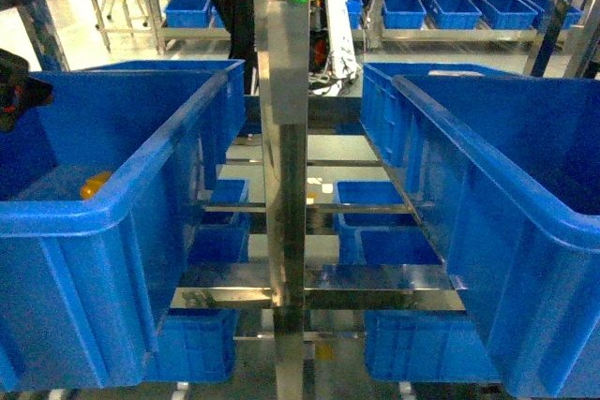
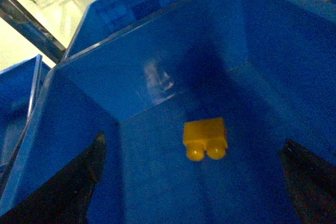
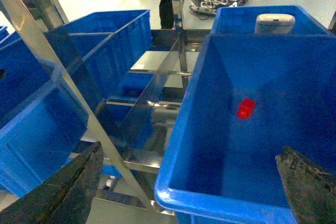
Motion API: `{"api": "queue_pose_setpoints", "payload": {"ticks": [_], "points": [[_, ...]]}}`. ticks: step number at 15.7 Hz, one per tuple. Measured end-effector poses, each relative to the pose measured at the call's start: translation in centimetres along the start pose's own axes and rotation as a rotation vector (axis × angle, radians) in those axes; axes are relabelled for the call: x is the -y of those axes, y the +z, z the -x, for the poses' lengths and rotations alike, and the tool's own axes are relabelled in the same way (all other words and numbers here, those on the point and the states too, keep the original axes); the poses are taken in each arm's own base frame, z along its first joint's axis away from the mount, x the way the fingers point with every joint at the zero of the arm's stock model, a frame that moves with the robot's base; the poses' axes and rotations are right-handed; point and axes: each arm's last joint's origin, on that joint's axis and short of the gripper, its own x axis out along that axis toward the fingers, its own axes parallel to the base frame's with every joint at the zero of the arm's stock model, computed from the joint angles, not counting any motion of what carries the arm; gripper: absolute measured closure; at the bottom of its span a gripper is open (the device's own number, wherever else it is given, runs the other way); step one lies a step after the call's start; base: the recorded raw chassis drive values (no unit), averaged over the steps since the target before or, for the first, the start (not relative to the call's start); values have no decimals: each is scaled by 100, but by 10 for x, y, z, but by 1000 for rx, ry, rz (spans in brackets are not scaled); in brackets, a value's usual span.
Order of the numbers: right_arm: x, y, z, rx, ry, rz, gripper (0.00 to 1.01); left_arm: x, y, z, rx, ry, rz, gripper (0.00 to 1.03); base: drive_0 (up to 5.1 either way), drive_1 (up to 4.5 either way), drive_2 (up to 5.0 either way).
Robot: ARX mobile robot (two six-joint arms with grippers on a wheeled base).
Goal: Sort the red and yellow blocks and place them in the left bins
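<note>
The yellow block (image 2: 206, 137) lies on its side on the floor of the left bin (image 2: 79, 108), studs toward the camera. In the head view this yellow block (image 1: 94, 185) shows just over the near rim of the left bin (image 1: 112, 205). My left gripper (image 2: 191, 184) hangs open and empty above that floor, short of the block. The red block (image 3: 245, 108) rests on the floor of a blue crate (image 3: 181, 129) in the right wrist view. My right gripper (image 3: 186, 187) is open and empty above that crate's near left corner.
A steel upright post (image 1: 286, 138) stands between the left bin and the right crate (image 1: 506, 203). A slanted steel rail (image 3: 68, 82) and shelf bars run left of the crate. A white object (image 3: 275, 23) sits behind it. More blue crates (image 1: 459, 8) fill the far shelves.
</note>
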Motion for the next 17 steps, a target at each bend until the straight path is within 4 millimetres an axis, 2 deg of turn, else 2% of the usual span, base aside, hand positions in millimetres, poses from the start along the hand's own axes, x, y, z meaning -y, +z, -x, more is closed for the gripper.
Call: {"api": "queue_pose_setpoints", "payload": {"ticks": [2, 3, 4, 6, 8, 9, 11, 12, 14, 15, 17], "points": [[0, 0, 0, 0, 0, 0, 3, -1, -6, 35, 6, -63, 22, 5, 0, 0, 0], [0, 0, 0, 0, 0, 0, 3, -4, -4, 59, 21, -104, 57, 5, 0, 0, 0], [0, 0, 0, 0, 0, 0, 3, -7, 2, 77, 51, -111, 82, 5, 0, 0, 0], [0, 0, 0, 0, 0, 0, 3, -15, 28, 131, 169, -87, 141, 5, 0, 0, 0], [0, 0, 0, 0, 0, 0, 3, -1, 39, 158, 241, -114, 217, 5, 0, 0, 0], [0, 0, 0, 0, 0, 0, 3, 6, 46, 162, 272, -129, 273, 5, 0, 0, 0], [0, 0, 0, 0, 0, 0, 3, 7, 47, 163, 270, -136, 319, 5, 0, 0, 0], [-1, 1, -1, 83, -44, 34, 6, 6, 46, 162, 275, -124, 331, 5, 0, 0, 0], [1, -12, 6, 266, -189, 87, 23, 15, 39, 165, 385, 50, 354, 20, 0, 0, 0], [4, -23, 9, 302, -245, 93, 32, 23, 29, 168, 398, 91, 372, 27, 0, 0, 0], [12, -48, 11, 301, -283, 95, 54, 43, 4, 172, 409, 111, 387, 49, 0, 0, 0]]}}
